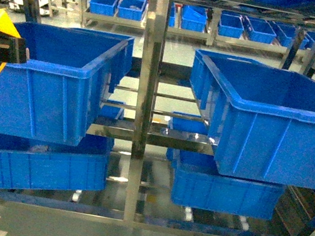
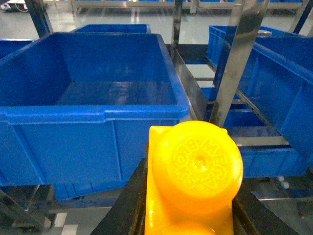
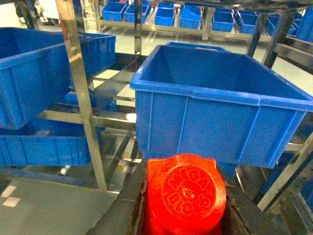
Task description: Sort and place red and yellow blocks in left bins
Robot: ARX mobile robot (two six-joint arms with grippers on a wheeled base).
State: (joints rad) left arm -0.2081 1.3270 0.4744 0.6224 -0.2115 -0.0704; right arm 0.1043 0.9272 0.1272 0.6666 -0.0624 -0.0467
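**Both bricks held short of the shelf crates**

The left claw (image 2: 188, 215) is clamped on the glossy orange-yellow single-stud plastic brick (image 2: 193, 176), stud toward the camera, long axis running down out of frame, before the upper-left deep blue plastic crate (image 2: 98, 115), likely for dropping. The right claw (image 3: 183, 215) likewise grips the red single-stud brick (image 3: 188, 193), stud camera-facing.

You can read raised lettering on two studs. The red block (image 3: 183, 196), below the blue crate (image 3: 220, 105) in the right wrist view, reads "MEGA BLOKS" moulded around its stud. The yellow block (image 2: 193, 181) carries the same "MEGA BLOKS" embossing, seen tilted. Nothing else is legible.
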